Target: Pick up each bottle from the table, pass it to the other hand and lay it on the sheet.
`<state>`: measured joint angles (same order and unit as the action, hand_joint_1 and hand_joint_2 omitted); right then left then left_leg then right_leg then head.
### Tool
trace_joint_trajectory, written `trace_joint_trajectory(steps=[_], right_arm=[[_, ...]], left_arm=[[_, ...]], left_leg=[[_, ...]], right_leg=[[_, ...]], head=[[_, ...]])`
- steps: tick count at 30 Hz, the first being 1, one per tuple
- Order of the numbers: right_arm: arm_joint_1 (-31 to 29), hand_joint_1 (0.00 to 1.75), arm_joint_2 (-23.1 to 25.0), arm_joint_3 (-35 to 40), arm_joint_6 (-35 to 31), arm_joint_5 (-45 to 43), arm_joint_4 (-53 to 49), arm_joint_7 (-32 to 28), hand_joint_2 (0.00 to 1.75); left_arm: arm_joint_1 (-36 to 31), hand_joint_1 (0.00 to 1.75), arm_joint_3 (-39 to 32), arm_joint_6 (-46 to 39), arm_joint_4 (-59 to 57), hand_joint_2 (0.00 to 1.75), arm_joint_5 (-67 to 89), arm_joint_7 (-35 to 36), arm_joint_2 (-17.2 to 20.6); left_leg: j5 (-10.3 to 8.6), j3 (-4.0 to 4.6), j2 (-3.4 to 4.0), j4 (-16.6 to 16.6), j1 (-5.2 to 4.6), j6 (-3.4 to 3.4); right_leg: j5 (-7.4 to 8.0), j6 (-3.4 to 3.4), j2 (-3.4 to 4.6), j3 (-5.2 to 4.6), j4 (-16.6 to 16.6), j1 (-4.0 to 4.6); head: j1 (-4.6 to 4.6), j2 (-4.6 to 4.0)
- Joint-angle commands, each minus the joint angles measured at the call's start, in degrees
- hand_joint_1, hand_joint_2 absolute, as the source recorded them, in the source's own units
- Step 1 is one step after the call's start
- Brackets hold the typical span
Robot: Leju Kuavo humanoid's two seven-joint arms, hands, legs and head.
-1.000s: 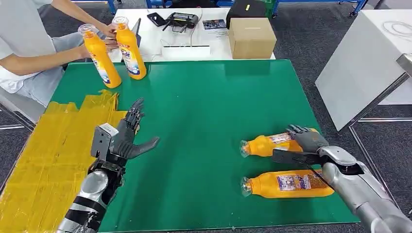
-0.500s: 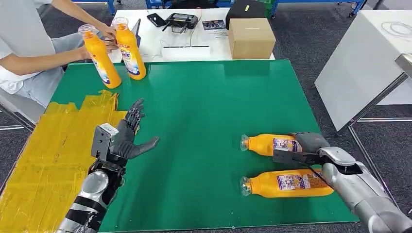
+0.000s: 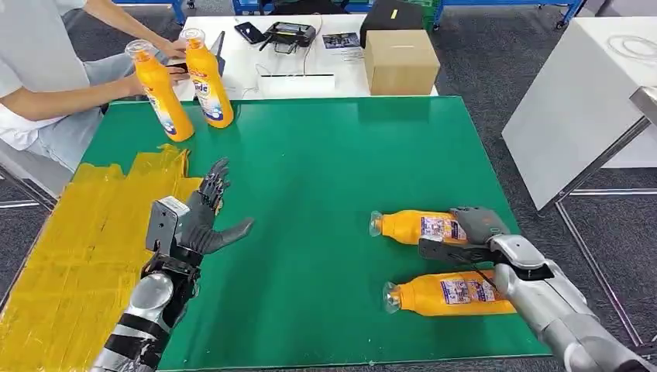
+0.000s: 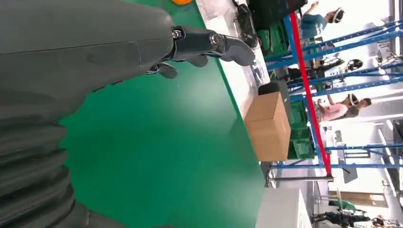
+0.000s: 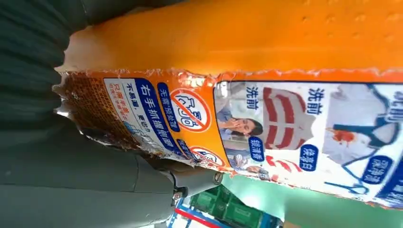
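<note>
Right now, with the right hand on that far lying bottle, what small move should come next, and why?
Probably carry the held bottle toward the table's middle. The right hand grips its base end, and the right wrist view shows its label pressed against the palm. The left hand waits open beside the yellow sheet, ready for the pass.

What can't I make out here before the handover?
- Right hand on the far lying bottle: the head view doesn't show whether the bottle is off the mat; in the right wrist view its label hides the fingertips.
- Near lying bottle: base hidden behind the right arm, head view.
- Yellow sheet: cut off by the picture's edge, head view.
- Left hand: palm hidden by its own cover, left wrist view.
</note>
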<state>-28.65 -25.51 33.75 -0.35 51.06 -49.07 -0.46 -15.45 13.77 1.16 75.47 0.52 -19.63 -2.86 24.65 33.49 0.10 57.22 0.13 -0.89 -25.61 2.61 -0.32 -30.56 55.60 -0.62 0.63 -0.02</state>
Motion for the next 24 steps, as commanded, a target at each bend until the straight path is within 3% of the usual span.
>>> trace_joint_trajectory(steps=[1, 8, 13, 15, 17, 22, 24], right_arm=[[-0.2, 1.75, 2.9, -0.7, 0.1, 0.0, 2.5, 0.1, 1.75], [7.7, 1.75, 12.2, -16.3, -15.9, -0.3, -10.3, -0.9, 1.75], [11.8, 1.75, 17.9, -22.6, -22.5, -7.5, -18.4, -6.8, 1.75], [13.0, 1.75, 19.8, -24.3, -21.5, -13.0, -20.9, -9.4, 1.75], [14.0, 1.75, 22.1, -26.1, -14.9, -25.0, -23.2, -13.0, 1.75], [14.1, 1.75, 22.0, -26.1, -14.9, -25.1, -23.2, -13.1, 1.75], [14.5, 1.75, 23.4, -27.3, -11.2, -32.6, -24.2, -16.0, 1.75]], left_arm=[[-1.5, 0.00, 0.2, -0.1, -2.1, 1.75, -0.1, 0.3, 0.3], [-0.9, 0.00, 1.0, -0.2, -0.3, 1.75, 1.5, 1.4, 0.4], [-1.7, 0.00, 3.1, 0.9, -0.6, 1.75, 1.1, 1.8, 0.7], [-2.0, 0.00, 4.0, 0.8, -0.7, 1.75, 1.0, 1.8, 0.9], [-2.4, 0.00, 4.6, 0.5, -1.2, 1.75, 0.7, 1.7, 1.1], [-2.6, 0.00, 4.6, 0.5, -1.5, 1.75, 0.6, 1.7, 1.1], [-3.1, 0.00, 5.0, 0.3, -2.2, 1.75, 0.4, 1.5, 1.1]], left_leg=[[0.04, -0.11, 0.04, 0.0, 0.04, 0.03], [0.06, -0.08, 0.13, -0.1, 0.07, 0.09], [0.07, 0.00, 0.05, 0.0, 0.07, 0.07], [0.09, 0.01, -0.01, 0.0, 0.10, 0.07], [0.10, 0.03, 0.02, 0.0, 0.12, 0.06], [0.04, 0.16, -0.02, 0.0, 0.08, 0.04], [0.06, 0.12, -0.08, 0.0, 0.08, 0.05]], right_leg=[[0.00, -0.05, 0.07, 0.11, -0.1, 0.05], [0.01, -0.12, 0.17, 0.07, -0.1, 0.08], [-0.03, -0.10, 0.08, -0.02, 0.0, 0.09], [-0.07, -0.10, 0.02, 0.00, 0.0, 0.11], [-0.06, -0.10, 0.05, -0.03, 0.0, 0.13], [-0.03, -0.08, -0.02, -0.16, 0.0, 0.07], [-0.05, -0.10, -0.05, -0.10, 0.0, 0.07]], head=[[0.00, 0.00], [0.00, 0.00], [0.04, 0.00], [0.02, 0.00], [0.00, 0.00], [0.02, 0.00], [0.00, 0.00]])
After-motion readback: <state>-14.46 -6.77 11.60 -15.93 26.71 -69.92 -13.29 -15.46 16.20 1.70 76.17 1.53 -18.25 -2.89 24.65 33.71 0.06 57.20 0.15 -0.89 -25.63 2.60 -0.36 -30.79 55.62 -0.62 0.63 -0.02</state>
